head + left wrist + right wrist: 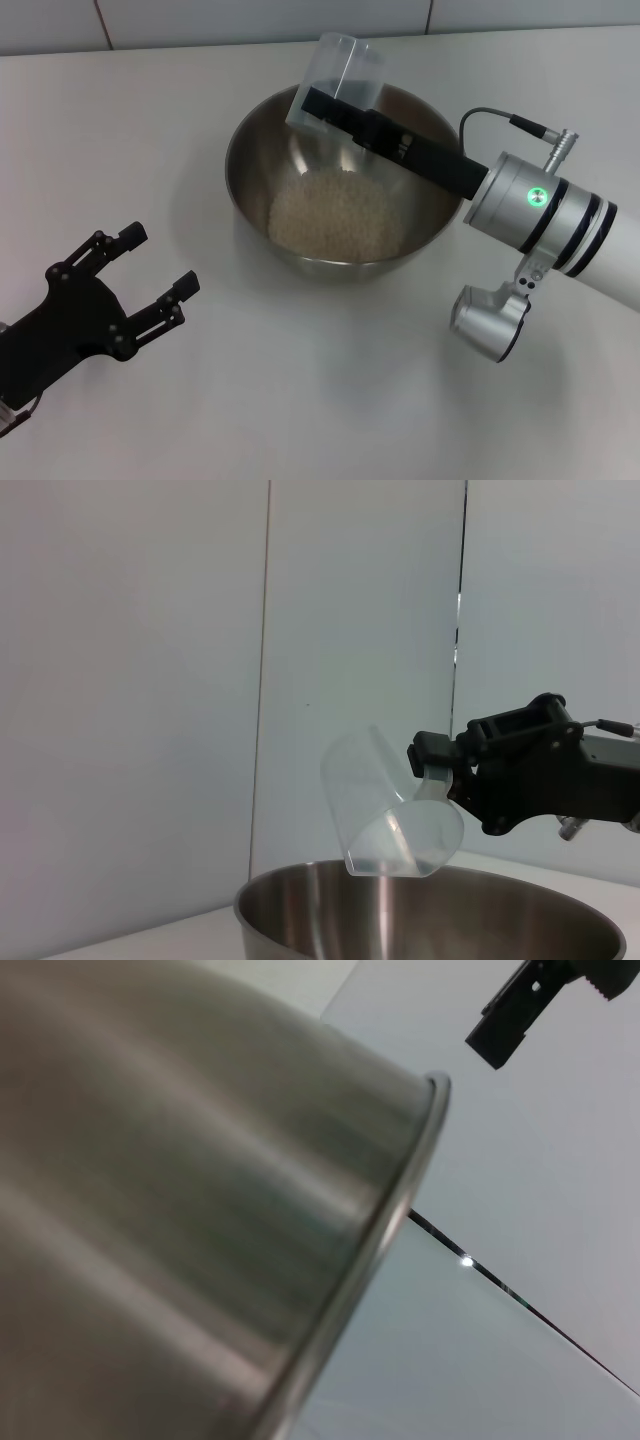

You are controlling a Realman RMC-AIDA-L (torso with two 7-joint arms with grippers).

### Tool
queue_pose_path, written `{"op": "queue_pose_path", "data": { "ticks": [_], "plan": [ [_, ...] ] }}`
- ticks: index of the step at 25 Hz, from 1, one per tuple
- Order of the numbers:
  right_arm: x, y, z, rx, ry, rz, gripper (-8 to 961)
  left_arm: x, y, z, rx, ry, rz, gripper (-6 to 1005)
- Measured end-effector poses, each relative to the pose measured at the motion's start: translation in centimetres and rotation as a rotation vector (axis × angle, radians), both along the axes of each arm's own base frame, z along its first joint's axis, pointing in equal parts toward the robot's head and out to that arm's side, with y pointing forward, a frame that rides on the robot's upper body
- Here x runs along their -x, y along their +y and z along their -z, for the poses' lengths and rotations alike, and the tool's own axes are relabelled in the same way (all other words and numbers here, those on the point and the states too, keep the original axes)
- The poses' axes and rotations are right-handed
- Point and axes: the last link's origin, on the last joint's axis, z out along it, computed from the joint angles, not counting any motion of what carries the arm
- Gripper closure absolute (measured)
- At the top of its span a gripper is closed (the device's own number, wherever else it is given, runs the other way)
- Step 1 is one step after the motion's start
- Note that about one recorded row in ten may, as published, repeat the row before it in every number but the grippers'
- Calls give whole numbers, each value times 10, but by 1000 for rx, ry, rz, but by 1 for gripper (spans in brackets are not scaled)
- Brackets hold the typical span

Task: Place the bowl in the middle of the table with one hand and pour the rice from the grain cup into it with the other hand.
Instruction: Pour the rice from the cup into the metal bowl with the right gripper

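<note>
A plain matte white tabletop point(330, 400) backed by pale wall panels carries a large round brushed stainless-steel bowl point(250, 150), standing near the middle. A pale cream heap of small off-white rice grains point(335, 215) lies in its bottom. Above the far rim, the right black two-finger gripper point(325, 108) on its silver arm has its jaws closed on a small clear plastic grain cup point(335, 70), tipped mouth-down towards the bowl; the cup appears empty. The left black gripper point(160, 270) hovers low over the tabletop beside the bowl, apart from it, jaws spread wide and holding nothing. Judged from this, placement is done and the pour is finished or nearly so; only righting and withdrawing the cup would remain. The cup's transparency makes any last grains hard to discern. The right wrist view shows mostly the bowl's outer wall and rim.
</note>
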Motion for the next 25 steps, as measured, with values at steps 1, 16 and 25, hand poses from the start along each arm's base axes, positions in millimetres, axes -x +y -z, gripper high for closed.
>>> {"op": "queue_pose_path", "data": {
  "ticks": [1, 16, 25],
  "plan": [
    [0, -1, 1, 3, 2, 2, 938, 0, 0, 0, 0, 0, 0, 159],
    [1, 0, -4, 362, 532, 396, 937, 0, -2, 2, 10, 1, 3, 159],
    [-12, 8, -21, 730, 1029, 698, 937, 0, -2, 0, 6, 0, 6, 159]
  ]
}}
